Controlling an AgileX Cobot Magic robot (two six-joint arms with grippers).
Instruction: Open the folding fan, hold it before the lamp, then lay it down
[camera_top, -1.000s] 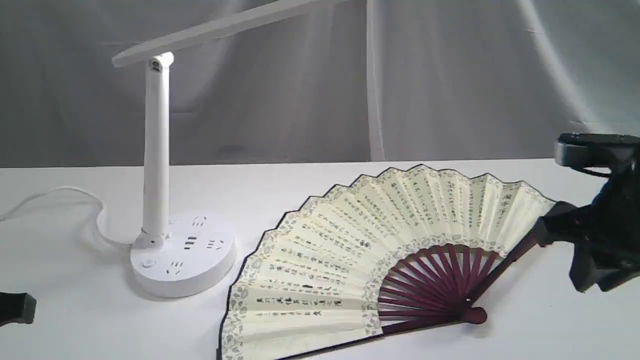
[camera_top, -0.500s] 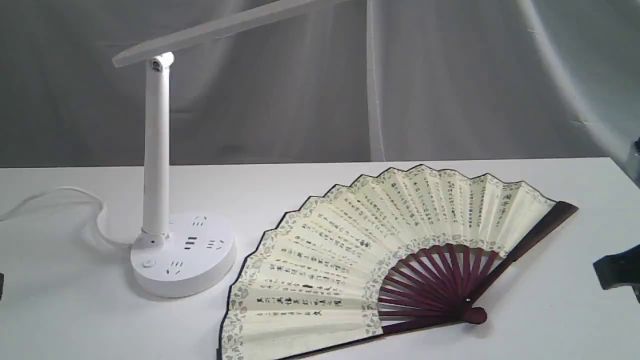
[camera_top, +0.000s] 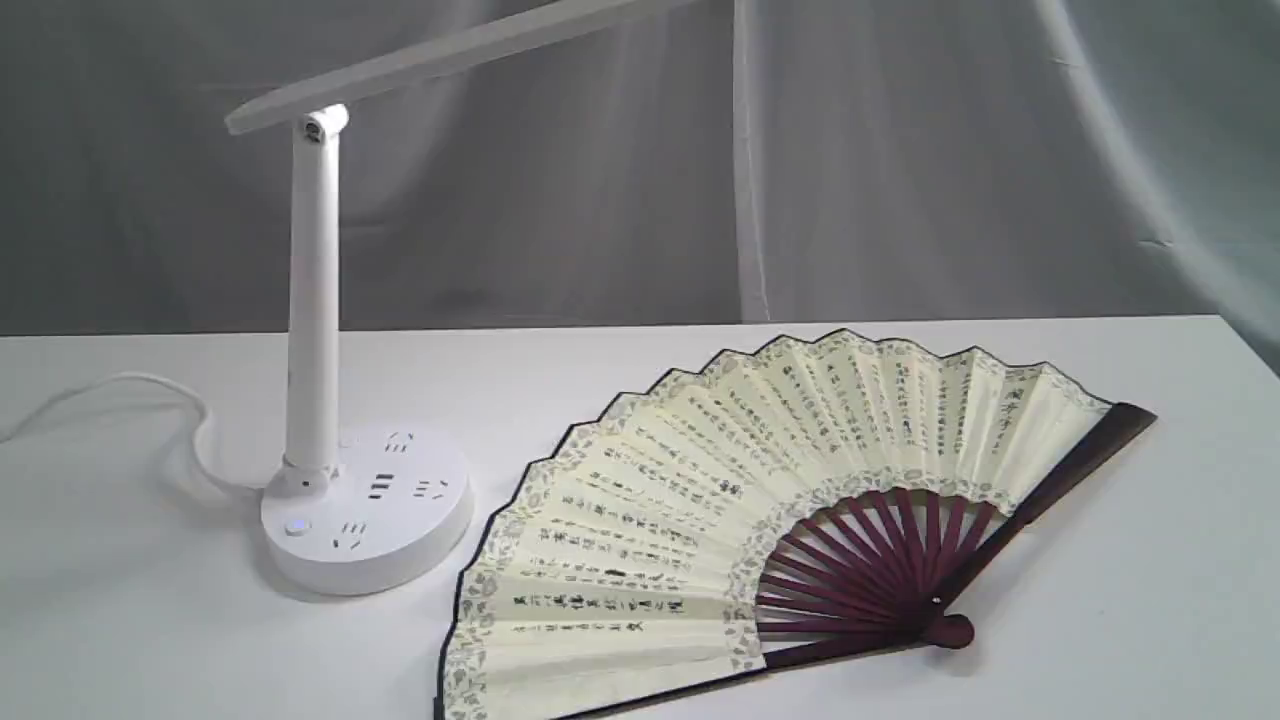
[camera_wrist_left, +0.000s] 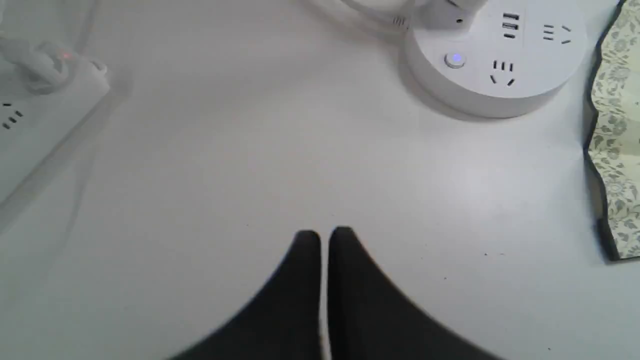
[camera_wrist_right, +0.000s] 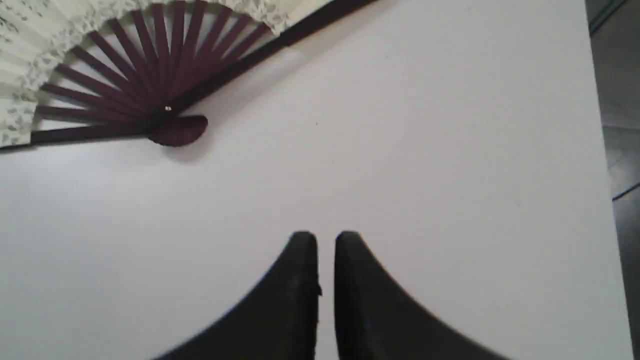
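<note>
You are holding your left gripper (camera_wrist_left: 324, 237) over a bare patch of the white table (camera_top: 150, 640). Its two black fingers are drawn together with only a hairline showing between them, and it is gripping nothing. Your right gripper (camera_wrist_right: 325, 240) is sitting narrow too, with a thin slit between its fingers, and it is carrying nothing either. The fan (camera_top: 700, 520) is lying flat and spread wide on the table with its written side up. Its pivot is pointing toward the front edge, and one dark outer stick is running off to the right. Neither gripper is touching it. The lamp (camera_top: 312, 300) is standing upright just to the left of the fan, its round base near the fan's left border but apart from it. Its long flat head is slanting up over the table, and the button (camera_wrist_left: 454, 60) on the base is glowing faint blue. A white power strip (camera_wrist_left: 45, 115) is resting well apart from the fan, on the lamp's other side.
</note>
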